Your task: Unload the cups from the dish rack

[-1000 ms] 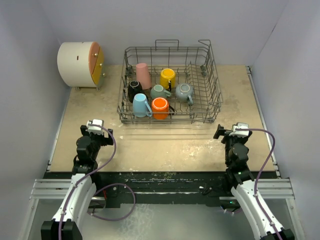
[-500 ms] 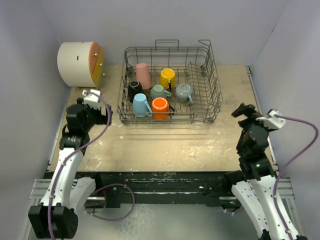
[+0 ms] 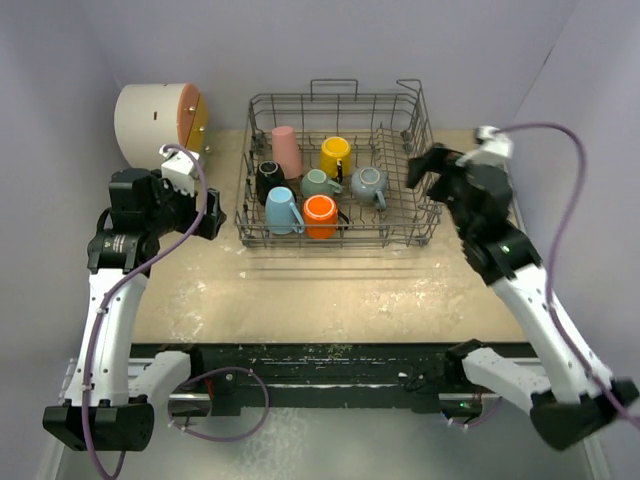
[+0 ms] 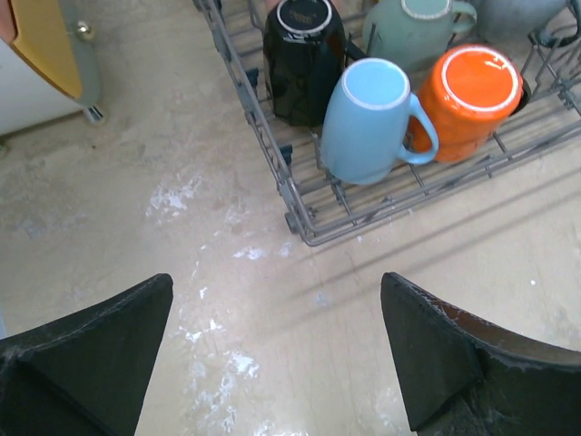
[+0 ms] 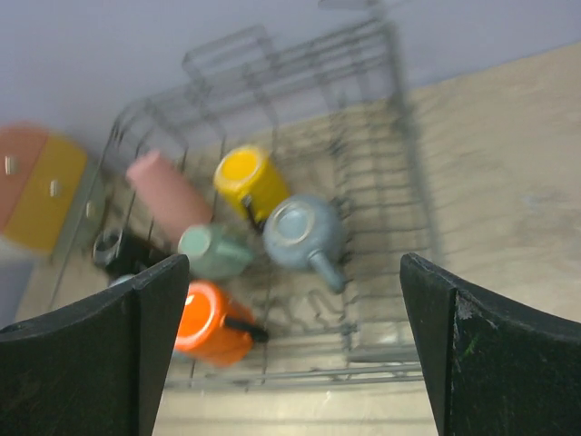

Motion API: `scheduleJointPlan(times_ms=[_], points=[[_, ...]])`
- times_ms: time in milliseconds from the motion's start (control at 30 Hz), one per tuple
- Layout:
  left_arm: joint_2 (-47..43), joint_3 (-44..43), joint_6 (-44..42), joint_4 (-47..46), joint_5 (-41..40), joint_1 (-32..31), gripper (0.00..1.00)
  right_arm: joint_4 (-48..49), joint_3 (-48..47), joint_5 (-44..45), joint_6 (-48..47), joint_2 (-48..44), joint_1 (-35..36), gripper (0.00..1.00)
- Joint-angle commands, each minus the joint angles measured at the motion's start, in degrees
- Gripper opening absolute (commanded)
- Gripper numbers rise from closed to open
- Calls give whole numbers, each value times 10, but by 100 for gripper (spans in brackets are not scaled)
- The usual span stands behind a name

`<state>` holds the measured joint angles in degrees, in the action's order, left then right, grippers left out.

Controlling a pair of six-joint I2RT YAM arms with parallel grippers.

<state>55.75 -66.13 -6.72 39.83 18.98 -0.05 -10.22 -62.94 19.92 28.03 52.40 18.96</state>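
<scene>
Beige table (image 3: 330,285) carries everything. At far left, a white cabinet (image 3: 150,125) with an orange-yellow front stands against the back wall. Next comes the left gripper (image 4: 277,291), which hovers over bare table just beside the rack's near-left corner, its jaws spread wide with nothing between them.

The grey wire rack (image 3: 340,243) sits at the back middle of the table, and all seven cups are inside it, in its left and middle parts. From the left:
- The black mug (image 3: 268,180) is by the left wall.
- The pink tumbler (image 3: 287,150) lies tilted behind the black mug.
- The light blue mug (image 3: 281,210) and the orange mug (image 3: 321,215) sit side by side, touching, along the front.
- The teal mug (image 3: 318,183) is behind those two.
- The yellow mug (image 3: 334,155) is in the back row.
- The grey mug (image 3: 368,183) is furthest right.

The right gripper (image 5: 292,263) hangs above the rack's right end, its jaws also wide apart and holding nothing.
</scene>
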Motion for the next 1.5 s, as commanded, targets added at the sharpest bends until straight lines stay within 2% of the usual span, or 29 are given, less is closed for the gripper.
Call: scheduleJointPlan(times_ms=[0,233,433,567,733,1033,1233,1367,1400,1467], points=[[4,-32,-26,53,13,1,99,-30,-81,-26,-86,104,106,100],[29,-43,-45,61,14,1,99,-58,-170,-79,-154,257,142,96],[44,-42,-37,49,50,2,99,-73,-185,-159,-197,356,142,80],[52,-50,-45,48,69,1,99,-96,-207,-194,-224,411,142,77],[41,-50,-71,67,92,1,99,-71,-199,-215,-247,448,142,76],[35,-88,-111,109,99,1,99,-100,-225,-246,-331,526,141,59],[39,-90,-121,106,102,1,99,-69,-212,-255,-343,530,141,57],[43,-91,-122,100,107,1,99,-64,-206,-276,-356,527,141,48],[42,-92,-122,100,108,1,99,-64,-202,-287,-362,525,141,42],[40,-94,-122,100,110,1,99,-63,-199,-291,-368,524,141,38]])
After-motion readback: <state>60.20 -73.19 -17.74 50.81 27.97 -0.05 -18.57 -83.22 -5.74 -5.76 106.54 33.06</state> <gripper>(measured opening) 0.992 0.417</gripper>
